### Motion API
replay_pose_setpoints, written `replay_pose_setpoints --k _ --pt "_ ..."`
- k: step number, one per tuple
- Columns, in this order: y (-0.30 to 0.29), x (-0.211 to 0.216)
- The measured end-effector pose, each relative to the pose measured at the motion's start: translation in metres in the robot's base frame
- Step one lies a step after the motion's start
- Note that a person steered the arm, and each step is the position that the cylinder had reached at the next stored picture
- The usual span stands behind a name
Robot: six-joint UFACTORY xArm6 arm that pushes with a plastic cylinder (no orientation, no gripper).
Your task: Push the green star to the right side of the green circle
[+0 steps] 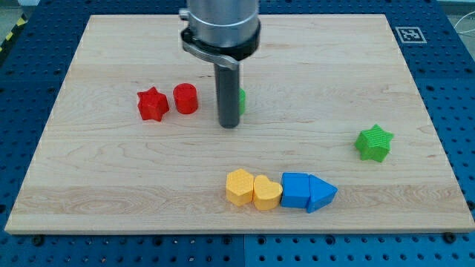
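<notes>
On the wooden board (111, 185), my tip (229, 124) holds nothing and sits just left of a green block (242, 97), mostly hidden behind the rod, probably the green circle. The green star (373, 142) lies well apart at the view's right. Red star (152, 104) and red cylinder (185, 98) sit left of my tip.

Green star (373, 143), red star (153, 104)

One raised camera looks obliquely down over the whole wooden board (111, 185).
</notes>
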State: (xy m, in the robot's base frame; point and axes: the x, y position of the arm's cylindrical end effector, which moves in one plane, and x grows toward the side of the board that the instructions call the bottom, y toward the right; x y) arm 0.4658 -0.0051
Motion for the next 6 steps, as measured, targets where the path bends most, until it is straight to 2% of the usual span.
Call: replay_pose_setpoints --k 2,4,6 --pt "0.078 0.012" --pt "0.117 0.066" --pt "0.197 0.066"
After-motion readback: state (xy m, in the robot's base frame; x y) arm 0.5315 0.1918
